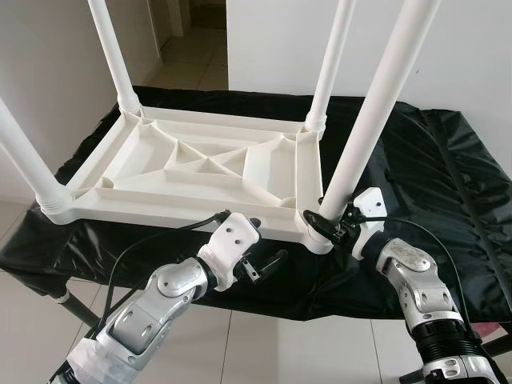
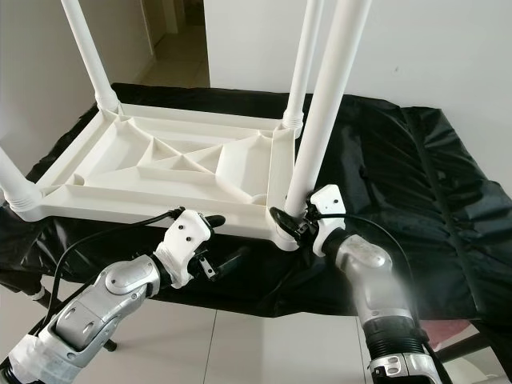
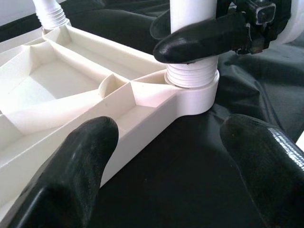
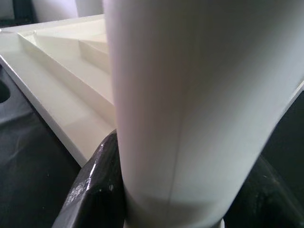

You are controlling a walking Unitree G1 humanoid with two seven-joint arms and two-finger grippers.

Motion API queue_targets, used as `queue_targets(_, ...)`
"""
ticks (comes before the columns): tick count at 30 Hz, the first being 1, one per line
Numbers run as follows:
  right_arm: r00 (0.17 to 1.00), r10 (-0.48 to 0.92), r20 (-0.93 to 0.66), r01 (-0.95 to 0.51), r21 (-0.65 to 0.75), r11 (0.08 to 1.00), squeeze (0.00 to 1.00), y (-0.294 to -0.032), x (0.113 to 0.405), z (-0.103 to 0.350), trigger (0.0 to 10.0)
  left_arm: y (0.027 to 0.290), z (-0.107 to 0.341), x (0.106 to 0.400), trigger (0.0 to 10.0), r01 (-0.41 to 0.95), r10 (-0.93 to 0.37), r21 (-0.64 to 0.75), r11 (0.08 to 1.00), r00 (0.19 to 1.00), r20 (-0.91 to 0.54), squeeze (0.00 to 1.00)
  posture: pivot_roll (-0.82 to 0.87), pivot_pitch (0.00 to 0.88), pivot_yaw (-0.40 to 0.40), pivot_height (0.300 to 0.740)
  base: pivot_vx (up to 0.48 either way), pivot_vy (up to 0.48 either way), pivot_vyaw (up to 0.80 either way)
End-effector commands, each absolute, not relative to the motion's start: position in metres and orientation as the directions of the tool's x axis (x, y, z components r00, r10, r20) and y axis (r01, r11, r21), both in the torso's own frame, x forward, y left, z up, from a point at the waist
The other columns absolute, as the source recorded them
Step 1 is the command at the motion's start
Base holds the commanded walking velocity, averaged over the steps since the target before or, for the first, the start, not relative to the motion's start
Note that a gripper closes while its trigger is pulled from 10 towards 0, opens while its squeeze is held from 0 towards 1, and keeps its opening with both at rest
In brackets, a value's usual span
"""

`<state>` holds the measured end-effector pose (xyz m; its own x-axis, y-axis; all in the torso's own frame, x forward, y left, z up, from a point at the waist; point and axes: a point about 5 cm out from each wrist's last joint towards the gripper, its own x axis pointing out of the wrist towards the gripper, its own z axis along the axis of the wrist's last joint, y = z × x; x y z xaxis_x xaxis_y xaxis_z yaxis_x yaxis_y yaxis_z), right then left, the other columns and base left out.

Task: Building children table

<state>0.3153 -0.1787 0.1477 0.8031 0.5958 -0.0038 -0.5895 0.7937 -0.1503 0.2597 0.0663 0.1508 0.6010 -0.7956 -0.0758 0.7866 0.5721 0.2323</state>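
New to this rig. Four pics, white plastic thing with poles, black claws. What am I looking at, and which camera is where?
It is a humanoid robot with two silver arms, each ending in a gripper of two black fingers. The two wide pictures come from a stereo camera on its head, looking down. The other two come from cameras on the wrists, looking along the fingers.

On the black sheet lies a white child's table, upside down, ribbed underside up, with legs standing at all four corners.

The right gripper is closed around the near right leg, just above its threaded socket; the right wrist view shows that leg up close. The left gripper is open, holding nothing, in front of the table's near edge beside that corner.
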Motion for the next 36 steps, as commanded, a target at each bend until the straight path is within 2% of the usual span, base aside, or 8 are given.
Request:
queue_targets(1,0.814,0.581,-0.015,-0.578,-0.118,0.807,0.0,-0.179,0.316,0.145,10.0,0.064,0.147,0.255,10.0,0.833,-0.838,0.23,0.503,0.535,-0.108,0.0,-0.03,0.047,0.007,0.74,0.0,0.0,0.0)
queue_targets(15,0.924,0.381,0.025,-0.38,-0.035,0.924,0.0,-0.153,0.308,0.15,10.0,0.064,0.146,0.254,10.0,0.837,-0.84,0.224,0.499,0.531,-0.112,0.0,-0.03,0.054,0.009,0.74,0.0,0.0,0.0)
queue_targets(17,0.961,0.274,0.02,-0.274,-0.007,0.962,0.0,-0.154,0.307,0.148,10.0,0.064,0.146,0.254,10.0,0.837,-0.84,0.223,0.499,0.531,-0.113,0.0,-0.03,0.055,0.008,0.74,0.0,0.0,0.0)
queue_targets(20,0.977,0.212,0.014,-0.212,0.002,0.977,0.0,-0.154,0.306,0.148,10.0,0.064,0.146,0.253,10.0,0.838,-0.841,0.222,0.498,0.53,-0.113,0.0,-0.04,0.059,0.007,0.74,0.0,0.0,0.0)
queue_targets(22,0.994,0.11,0.001,-0.11,0.012,0.994,0.0,-0.154,0.302,0.146,10.0,0.064,0.146,0.253,10.0,0.839,-0.842,0.219,0.497,0.528,-0.113,0.0,-0.04,0.059,0.007,0.74,0.0,0.0,0.0)
queue_targets(30,0.989,-0.149,-0.026,0.151,0.101,0.983,0.0,-0.138,0.288,0.142,10.0,0.064,0.145,0.251,10.0,0.838,-0.839,0.214,0.502,0.532,-0.114,0.0,-0.03,0.065,-0.001,0.74,0.0,0.0,0.0)
queue_targets(34,0.995,-0.1,-0.015,0.101,0.128,0.987,0.0,-0.121,0.286,0.145,10.0,0.064,0.145,0.251,10.0,0.838,-0.839,0.211,0.503,0.532,-0.114,0.0,-0.03,0.066,-0.001,0.74,0.0,0.0,0.0)
queue_targets(36,0.994,-0.112,-0.013,0.113,0.122,0.986,0.0,-0.125,0.287,0.148,10.0,0.063,0.144,0.25,10.0,0.839,-0.84,0.21,0.502,0.531,-0.115,0.0,-0.03,0.067,0.0,0.74,0.0,0.0,0.0)
